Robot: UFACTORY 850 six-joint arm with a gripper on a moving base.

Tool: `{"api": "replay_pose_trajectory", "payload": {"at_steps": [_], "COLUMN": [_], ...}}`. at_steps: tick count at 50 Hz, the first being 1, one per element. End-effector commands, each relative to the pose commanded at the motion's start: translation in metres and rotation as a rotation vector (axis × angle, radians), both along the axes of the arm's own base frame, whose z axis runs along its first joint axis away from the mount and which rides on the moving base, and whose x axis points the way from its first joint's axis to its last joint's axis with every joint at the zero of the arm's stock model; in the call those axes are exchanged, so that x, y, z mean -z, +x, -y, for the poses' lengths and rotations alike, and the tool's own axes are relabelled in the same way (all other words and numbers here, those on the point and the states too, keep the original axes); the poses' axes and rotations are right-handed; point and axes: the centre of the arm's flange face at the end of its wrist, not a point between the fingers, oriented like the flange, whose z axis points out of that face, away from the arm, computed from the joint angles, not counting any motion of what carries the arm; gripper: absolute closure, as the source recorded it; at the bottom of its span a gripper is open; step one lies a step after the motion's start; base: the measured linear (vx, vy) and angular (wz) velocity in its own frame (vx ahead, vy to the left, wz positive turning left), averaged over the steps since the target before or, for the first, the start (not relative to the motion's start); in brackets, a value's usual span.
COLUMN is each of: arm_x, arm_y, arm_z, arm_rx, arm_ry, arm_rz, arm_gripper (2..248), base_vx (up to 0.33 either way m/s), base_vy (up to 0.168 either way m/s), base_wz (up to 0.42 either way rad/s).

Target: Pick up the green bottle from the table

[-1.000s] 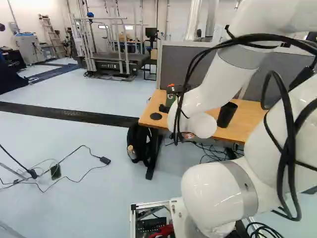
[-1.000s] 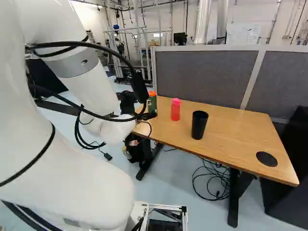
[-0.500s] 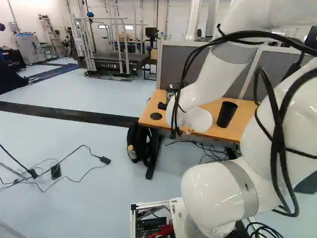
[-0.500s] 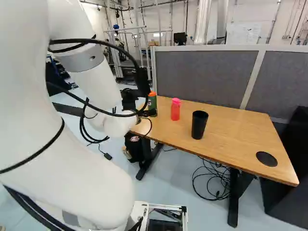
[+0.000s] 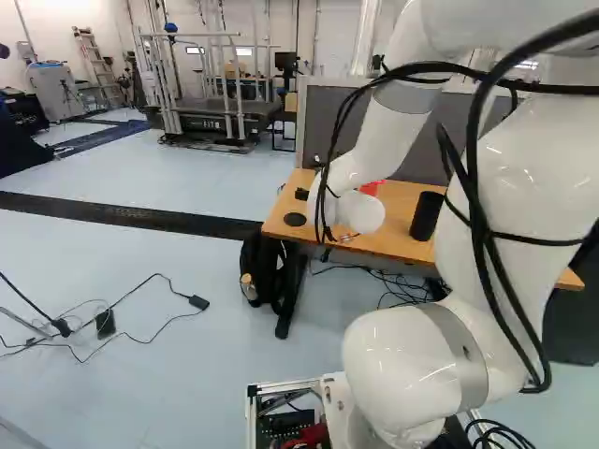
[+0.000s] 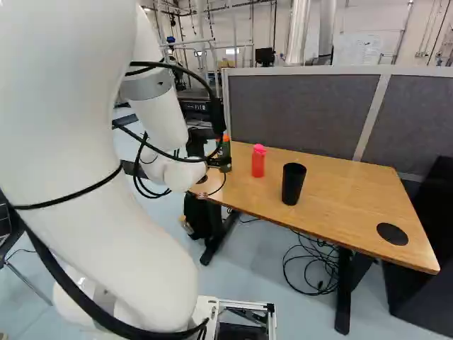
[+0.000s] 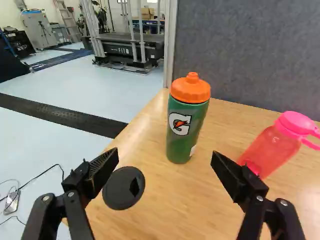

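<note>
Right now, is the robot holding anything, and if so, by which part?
Nothing is held: the pincer is open, and the green bottle stands on the table ahead of it.

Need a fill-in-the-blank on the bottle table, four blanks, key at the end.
The green bottle has a cap colored ____.
The gripper is ____, holding nothing.
In the right base view, the red bottle stands between the green bottle and the black ____.
The panel behind the table is colored ____.

Missing words: orange; open; cup; gray.
</note>
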Motion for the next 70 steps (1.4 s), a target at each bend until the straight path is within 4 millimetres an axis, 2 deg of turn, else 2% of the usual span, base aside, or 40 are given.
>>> {"api": "replay_pose_trajectory", "payload": {"at_steps": [23,40,52,70], "arm_x": [0.014,0.029,0.040,0.057], "arm_y": [0.047,0.064,0.075,0.105], "arm_z": [0.005,0.019,0.020,0.021], "arm_rx": [0.021,0.065,0.071,0.071], "arm_ry": [0.003,0.005,0.004,0.003], "arm_rz": [0.095,0.118,0.127,0.153], "arm_gripper": [3,3,3,3], "base_vx": [0.000,0.000,0.000,0.000], "base_vy": [0.000,0.000,0.000,0.000], "base_wz": [0.000,0.000,0.000,0.000]}}
